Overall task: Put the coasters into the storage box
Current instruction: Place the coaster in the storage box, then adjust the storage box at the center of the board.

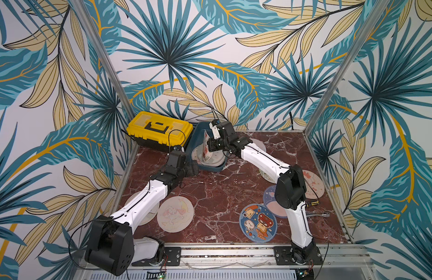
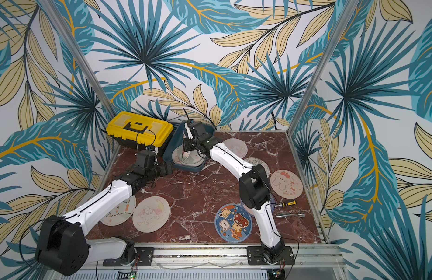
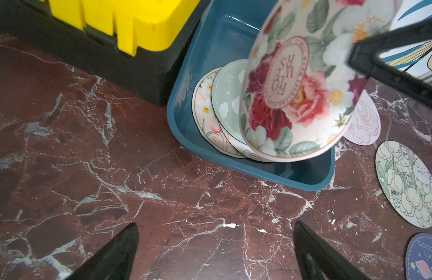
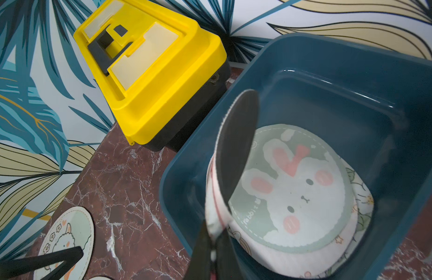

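In both top views the storage box (image 1: 195,138) sits at the back of the marble table (image 1: 210,194), touching the yellow-lidded toolbox (image 1: 159,128) on the left arm's side. The right gripper (image 1: 208,148) reaches over the box, clamped on a floral coaster (image 1: 206,140) that stands on edge inside it. The left gripper (image 2: 167,168) hovers low just beside the box's near corner, jaws spread wide and holding nothing. Other coasters lie flat across the table: a blue cartoon coaster (image 2: 233,222) near the front and pale ones by each arm. A screwdriver (image 2: 286,203) and a wrench (image 2: 290,214) lie near the right edge.

In the left wrist view, the left gripper's black fingertips (image 3: 131,238) stand far apart over bare marble, short of the box wall. The floral coaster (image 3: 299,97) (roses around an oval label) hangs tilted over the box above flat coasters stacked on its floor. Whether its lower rim touches them I cannot tell.

In the right wrist view, the right gripper's fingers (image 4: 202,249) pinch the floral coaster's rim. The disc is seen nearly edge-on, dark underside showing. Beneath it a bunny coaster (image 4: 299,194) lies flat on top of the pile inside the box.
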